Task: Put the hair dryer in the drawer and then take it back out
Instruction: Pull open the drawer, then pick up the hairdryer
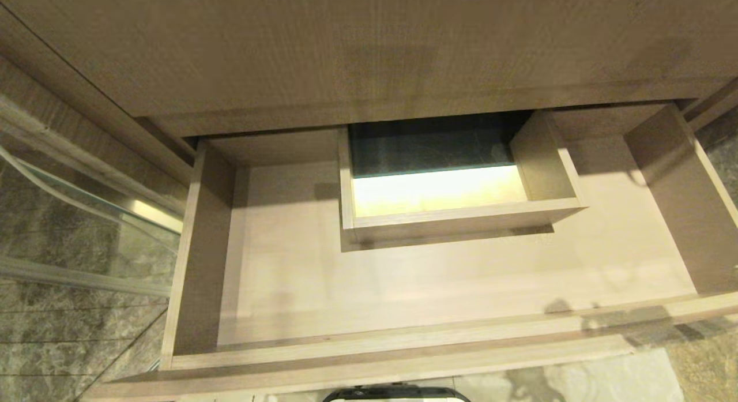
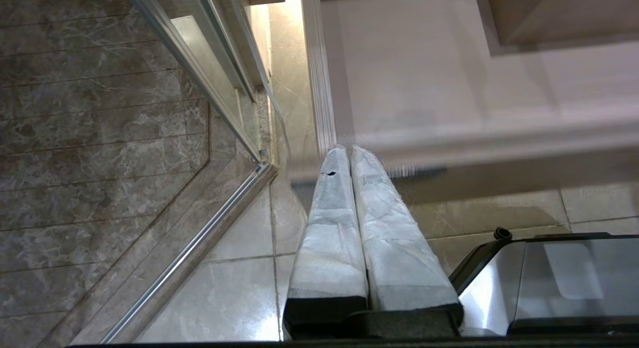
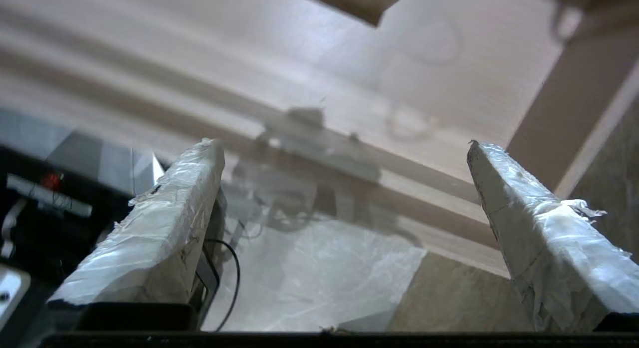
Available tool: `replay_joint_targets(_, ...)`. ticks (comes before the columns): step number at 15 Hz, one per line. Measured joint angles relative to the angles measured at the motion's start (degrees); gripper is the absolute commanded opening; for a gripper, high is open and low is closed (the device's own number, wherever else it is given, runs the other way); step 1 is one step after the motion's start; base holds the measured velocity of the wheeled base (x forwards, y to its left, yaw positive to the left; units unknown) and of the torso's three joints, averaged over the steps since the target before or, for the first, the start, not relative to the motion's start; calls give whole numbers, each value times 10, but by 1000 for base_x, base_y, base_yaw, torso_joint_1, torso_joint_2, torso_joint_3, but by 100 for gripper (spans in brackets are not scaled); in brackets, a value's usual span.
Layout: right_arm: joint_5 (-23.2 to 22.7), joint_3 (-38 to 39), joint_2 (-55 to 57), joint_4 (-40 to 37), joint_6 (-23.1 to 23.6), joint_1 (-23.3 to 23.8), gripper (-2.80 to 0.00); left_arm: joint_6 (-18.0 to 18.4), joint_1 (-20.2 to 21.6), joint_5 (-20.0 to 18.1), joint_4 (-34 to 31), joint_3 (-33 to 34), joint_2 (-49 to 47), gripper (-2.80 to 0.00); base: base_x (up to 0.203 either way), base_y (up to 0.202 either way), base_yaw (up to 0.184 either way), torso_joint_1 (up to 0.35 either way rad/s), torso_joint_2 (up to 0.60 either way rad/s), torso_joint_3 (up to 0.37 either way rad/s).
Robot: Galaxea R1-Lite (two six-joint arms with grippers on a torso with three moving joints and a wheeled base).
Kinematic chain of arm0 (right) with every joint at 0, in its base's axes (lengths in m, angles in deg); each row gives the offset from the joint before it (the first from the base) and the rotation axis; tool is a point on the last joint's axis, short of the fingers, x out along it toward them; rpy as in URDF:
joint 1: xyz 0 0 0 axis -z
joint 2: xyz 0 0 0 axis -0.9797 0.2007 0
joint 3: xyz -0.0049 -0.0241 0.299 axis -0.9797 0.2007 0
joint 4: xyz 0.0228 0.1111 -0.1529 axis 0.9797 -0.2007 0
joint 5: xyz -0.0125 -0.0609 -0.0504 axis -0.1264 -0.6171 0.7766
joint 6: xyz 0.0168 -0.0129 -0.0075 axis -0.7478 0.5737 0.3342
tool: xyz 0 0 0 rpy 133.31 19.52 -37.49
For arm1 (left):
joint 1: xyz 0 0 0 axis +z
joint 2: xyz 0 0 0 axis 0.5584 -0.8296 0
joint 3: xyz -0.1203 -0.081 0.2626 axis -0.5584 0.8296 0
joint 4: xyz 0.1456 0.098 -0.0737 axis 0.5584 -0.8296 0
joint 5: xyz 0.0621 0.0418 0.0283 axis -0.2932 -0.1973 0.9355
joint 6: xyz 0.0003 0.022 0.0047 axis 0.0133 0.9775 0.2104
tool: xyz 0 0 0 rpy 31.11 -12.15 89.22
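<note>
While pulled out, drawer (image 1: pixel 403 286) lies bare (boxed cutout (image 1: pixel 455 217) inside), right gripper (image 3: pixel 344 188) jaws wide.

Matt light-wood drawer (image 1: pixel 403 286) (glossy marbled floor tiles (image 1: pixel 52 338))

The left hand (image 2: pixel 349 151), fingers pressed together, hangs beside the drawer (image 2: pixel 449 143) front.

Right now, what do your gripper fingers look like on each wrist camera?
Both pairs are long, tapering fingers wrapped in crinkled white tape over black bases. The left gripper has a small dark tear on one finger. The right gripper shows frayed tape edges and a thin black cable near one finger.
</note>
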Motion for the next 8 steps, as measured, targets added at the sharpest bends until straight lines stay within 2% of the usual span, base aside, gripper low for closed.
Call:
replay_joint_targets(3,12,43,-17,39,-4,14,-280,0,0,0,0,0,0,-280,0,0,0,0,0,0)
replay_joint_targets(6,27,123,-46,95,-7,17,-280,0,0,0,0,0,0,-280,0,0,0,0,0,0)
replay_joint_targets(8,27,184,-87,135,-32,19,-280,0,0,0,0,0,0,-280,0,0,0,0,0,0)
